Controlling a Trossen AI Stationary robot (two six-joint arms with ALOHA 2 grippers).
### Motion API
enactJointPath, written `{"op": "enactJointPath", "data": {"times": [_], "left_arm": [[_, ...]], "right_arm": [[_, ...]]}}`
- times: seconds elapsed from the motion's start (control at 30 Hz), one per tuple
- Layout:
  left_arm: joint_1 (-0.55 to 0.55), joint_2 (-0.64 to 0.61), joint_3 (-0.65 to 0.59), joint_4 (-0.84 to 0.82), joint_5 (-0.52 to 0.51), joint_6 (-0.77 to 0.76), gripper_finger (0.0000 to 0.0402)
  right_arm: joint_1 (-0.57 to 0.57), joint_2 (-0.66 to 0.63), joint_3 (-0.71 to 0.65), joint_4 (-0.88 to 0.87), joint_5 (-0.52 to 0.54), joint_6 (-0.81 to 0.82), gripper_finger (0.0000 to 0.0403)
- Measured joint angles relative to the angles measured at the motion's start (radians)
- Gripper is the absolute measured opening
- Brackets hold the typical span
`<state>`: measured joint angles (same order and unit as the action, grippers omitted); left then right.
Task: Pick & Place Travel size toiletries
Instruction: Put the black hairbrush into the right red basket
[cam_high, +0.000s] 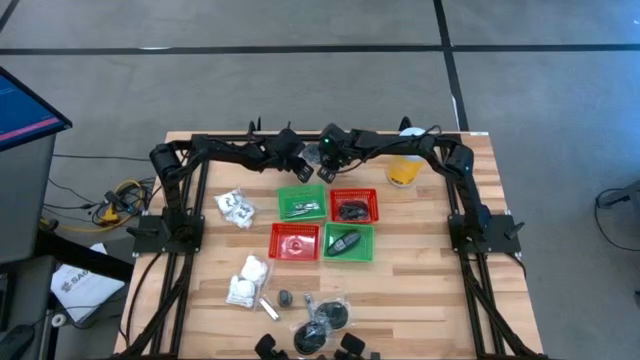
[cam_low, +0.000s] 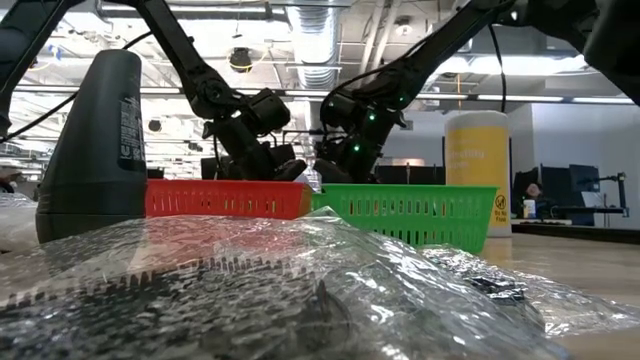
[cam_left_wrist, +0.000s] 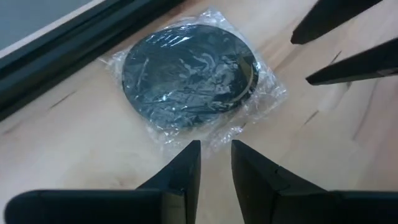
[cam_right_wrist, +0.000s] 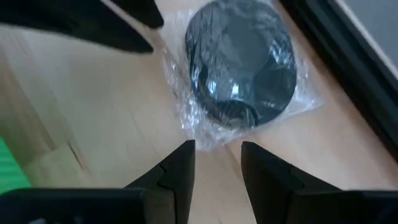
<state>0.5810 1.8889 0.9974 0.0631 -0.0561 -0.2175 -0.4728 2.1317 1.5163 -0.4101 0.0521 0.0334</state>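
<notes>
At table's far edge: left gripper (cam_left_wrist: 216, 163) and right gripper (cam_right_wrist: 217, 163) parted, empty, over wrapped disc (cam_left_wrist: 189, 74); no legible writing

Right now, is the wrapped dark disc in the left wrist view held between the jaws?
No: the wrapped dark disc lies flat on the table, beyond the empty jaws.

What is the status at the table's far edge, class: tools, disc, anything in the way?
Both tools, left and right, slightly open, empty, facing one wrapped disc. Disc flat on the table, ungripped. Nothing between tools and disc.
</notes>
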Motion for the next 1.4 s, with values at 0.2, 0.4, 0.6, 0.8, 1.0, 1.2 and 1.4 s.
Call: {"op": "enactJointPath", "data": {"times": [0.2, 0.4, 0.6, 0.8, 1.0, 1.2, 1.4], "left_arm": [[0.000, 0.000, 0.000, 0.006, 0.013, 0.000, 0.0082], [0.002, 0.000, 0.000, 0.010, 0.016, -0.004, 0.0082], [0.010, 0.000, 0.000, 0.013, 0.011, -0.030, 0.0080], [0.026, 0.000, 0.000, 0.003, -0.044, -0.031, 0.0076], [0.040, 0.000, 0.000, -0.003, -0.044, -0.062, 0.0097], [0.043, 0.020, 0.044, -0.035, -0.031, -0.077, 0.0132], [0.042, 0.104, 0.197, -0.245, -0.042, -0.076, 0.0144]], "right_arm": [[-0.005, 0.001, -0.002, -0.035, -0.001, -0.004, 0.0120], [-0.007, 0.001, -0.002, -0.028, -0.007, -0.016, 0.0120], [-0.005, 0.001, -0.002, -0.021, -0.011, -0.016, 0.0120], [-0.002, -0.011, -0.002, -0.020, -0.010, -0.018, 0.0120], [0.001, -0.010, -0.002, -0.024, -0.010, -0.041, 0.0120], [0.001, -0.010, -0.002, -0.023, -0.010, -0.045, 0.0120], [0.003, -0.010, -0.002, -0.046, -0.010, -0.061, 0.0120]]}}
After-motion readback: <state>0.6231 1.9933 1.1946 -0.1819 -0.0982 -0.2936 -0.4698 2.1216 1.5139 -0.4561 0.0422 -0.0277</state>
